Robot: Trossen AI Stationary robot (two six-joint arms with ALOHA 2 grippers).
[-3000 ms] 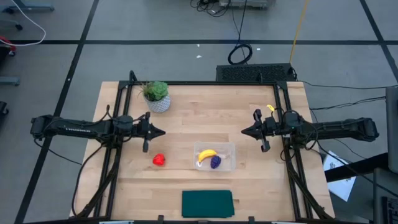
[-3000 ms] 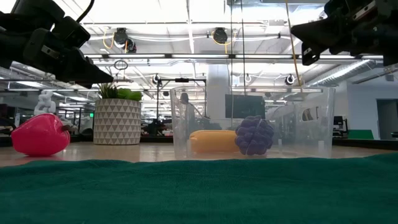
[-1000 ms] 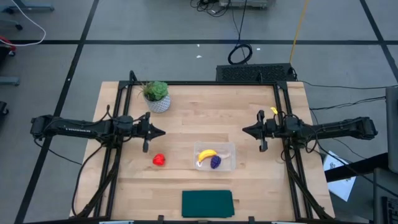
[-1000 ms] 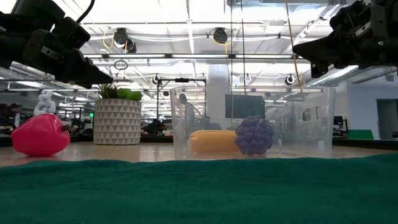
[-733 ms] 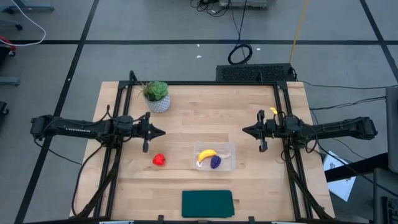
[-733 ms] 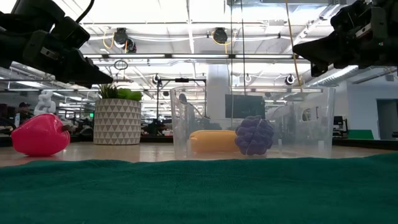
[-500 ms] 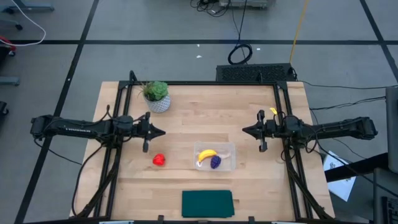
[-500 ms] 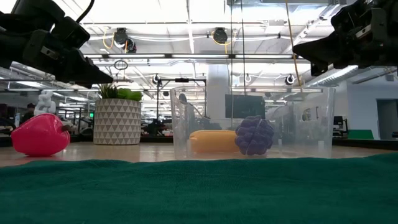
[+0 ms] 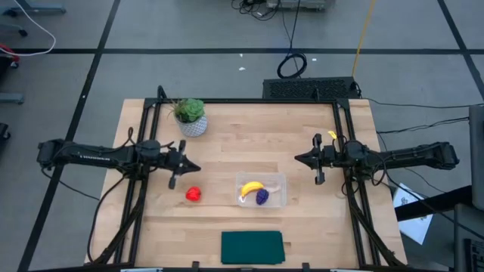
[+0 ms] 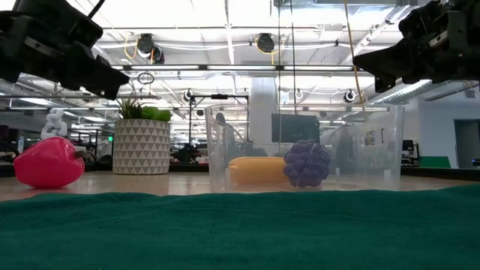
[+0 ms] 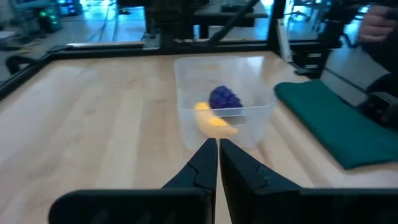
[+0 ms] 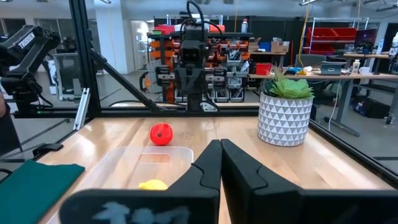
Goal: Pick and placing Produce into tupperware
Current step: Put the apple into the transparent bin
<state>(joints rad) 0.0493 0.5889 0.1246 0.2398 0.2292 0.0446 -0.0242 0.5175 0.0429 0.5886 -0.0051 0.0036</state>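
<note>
Both tools have moved a little — the left one's tip has swung a bit nearer, toward the red fruit (image 9: pixel 193 194), since a moment ago. Its two fingers are pressed together and it holds nothing. It hangs above the desk (image 9: pixel 257 128), left of the middle, with the red fruit just on its near side.

The right tool (image 9: pixel 298 159) waits over the right part of the desk, a little lower than before. Its fingers are pressed together too, and it is empty.

The clear box (image 9: pixel 262 190) sits near the middle of the desk, a bit toward the near edge. The banana (image 9: pixel 251 187) and the purple grapes (image 9: pixel 262 196) are already inside it, side by side. The red fruit is the only one left out. It lies on the bare wood just left of the box, not touching it.

A plant pot (image 9: pixel 191 119) stands at the far left, and a green mat (image 9: pixel 252 247) lies at the near edge.

What could go wrong? The left tool must spread its fingers before it goes down — if it stays pinched, it will just bump the red fruit. The fruit is round, so a bump could make it roll away, maybe off the desk. A squeeze that is off to one side could make it pop out. The box is light and close by, so a careless drop could push it along or miss it.
</note>
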